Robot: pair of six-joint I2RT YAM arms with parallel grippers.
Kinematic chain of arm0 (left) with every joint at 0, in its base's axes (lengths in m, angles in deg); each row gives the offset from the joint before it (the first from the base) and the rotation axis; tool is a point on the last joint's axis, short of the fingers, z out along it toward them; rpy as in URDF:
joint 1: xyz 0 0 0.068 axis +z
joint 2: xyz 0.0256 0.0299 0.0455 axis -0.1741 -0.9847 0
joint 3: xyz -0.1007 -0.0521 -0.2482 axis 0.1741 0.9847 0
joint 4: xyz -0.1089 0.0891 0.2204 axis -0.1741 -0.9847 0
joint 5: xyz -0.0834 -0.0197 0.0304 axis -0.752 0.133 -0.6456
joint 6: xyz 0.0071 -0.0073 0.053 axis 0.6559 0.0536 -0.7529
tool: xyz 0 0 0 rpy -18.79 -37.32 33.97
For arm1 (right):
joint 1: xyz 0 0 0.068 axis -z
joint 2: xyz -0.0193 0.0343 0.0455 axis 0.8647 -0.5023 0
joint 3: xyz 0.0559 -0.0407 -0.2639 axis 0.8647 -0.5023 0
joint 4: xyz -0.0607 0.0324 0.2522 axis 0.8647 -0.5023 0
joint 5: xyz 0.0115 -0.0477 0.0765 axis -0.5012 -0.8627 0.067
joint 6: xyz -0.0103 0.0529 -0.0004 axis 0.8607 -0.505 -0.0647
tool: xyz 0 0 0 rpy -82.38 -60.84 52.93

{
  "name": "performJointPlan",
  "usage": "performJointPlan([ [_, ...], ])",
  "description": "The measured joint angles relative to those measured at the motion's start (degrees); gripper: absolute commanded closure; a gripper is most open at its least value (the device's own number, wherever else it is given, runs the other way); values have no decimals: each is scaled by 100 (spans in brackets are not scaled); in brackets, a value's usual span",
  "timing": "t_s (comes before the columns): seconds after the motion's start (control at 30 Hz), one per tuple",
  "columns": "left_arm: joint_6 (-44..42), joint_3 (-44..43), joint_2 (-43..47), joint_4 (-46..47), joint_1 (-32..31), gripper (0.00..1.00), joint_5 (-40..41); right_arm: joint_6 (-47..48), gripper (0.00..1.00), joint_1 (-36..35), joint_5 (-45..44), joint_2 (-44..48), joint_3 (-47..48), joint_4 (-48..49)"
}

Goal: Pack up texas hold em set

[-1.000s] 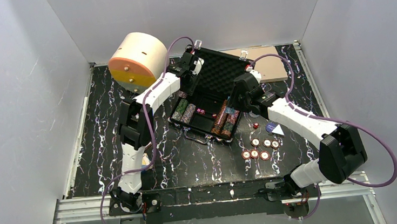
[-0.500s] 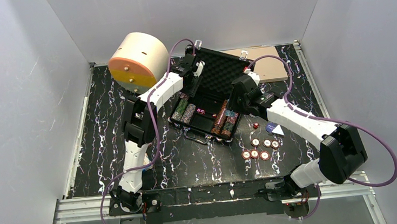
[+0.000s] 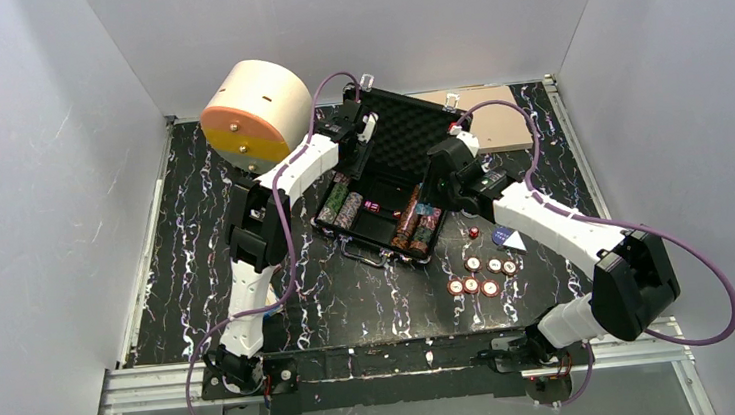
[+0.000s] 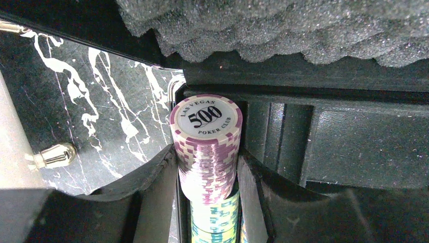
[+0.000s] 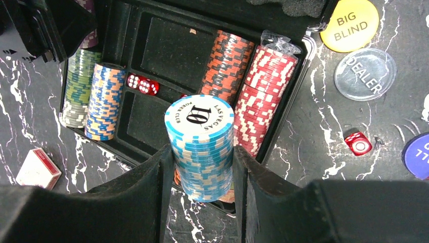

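1. Compared with a second ago, the left arm's elbow has swung slightly inward and its wrist sits a touch farther along the open lid. Over the last half second neither arm shows any visible shift.
2. The right arm, the loose chips [image 3: 475,273] on the table and the rows in the tray look unchanged.
3. The left gripper [image 4: 206,167] is partly closed and clamps a purple 500 chip stack [image 4: 206,147] between both fingers, with pale green chips below it in the tray. It hangs at the far left corner of the briefcase [image 3: 407,134], just under the foam lid.
4. The right gripper [image 5: 201,157] is likewise half closed, gripping a blue 10 chip stack [image 5: 200,147] over the tray's near right part, beside the red-and-white chip row [image 5: 263,96].
5. The briefcase lies open mid-table, with red dice [image 5: 142,84] in its centre slot.
6. On the table to its right are the Big Blind button [image 5: 352,20], the Dealer button [image 5: 366,74] and a single red die [image 5: 358,143]. A red card deck [image 5: 38,168] lies to its left.
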Motion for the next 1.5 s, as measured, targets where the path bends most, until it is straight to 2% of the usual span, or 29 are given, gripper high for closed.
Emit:
performJointPlan([
  [0.1,-11,0,0,0,-9,97,-11,0,77,-28,-11,0,0,-2],
  [0.33,-59,131,20,144,-66,85,46,-4,77,-63,-24,0,0,-4],
  [0.6,-61,155,26,173,-120,58,199,-4,77,-114,-35,-17,0,-9],
  [0.63,-61,155,26,173,-125,51,208,-4,77,-116,-37,-22,0,-9],
  [0.73,-48,149,28,129,-129,40,208,-4,77,-138,-42,-24,2,-11],
  [0.83,-17,203,13,-286,-146,31,125,-7,77,-149,-44,-26,11,-13],
  [1.0,26,199,9,-367,-173,18,63,-9,77,-177,-57,-35,33,-17],
  [1.3,24,240,131,-129,-188,4,90,-31,77,-190,-66,-35,37,-20],
  [1.4,26,404,345,197,-188,4,149,-42,77,-212,-85,-35,37,-20],
  [1.5,22,713,649,643,-184,11,229,-46,77,-221,-118,-35,37,-20],
])
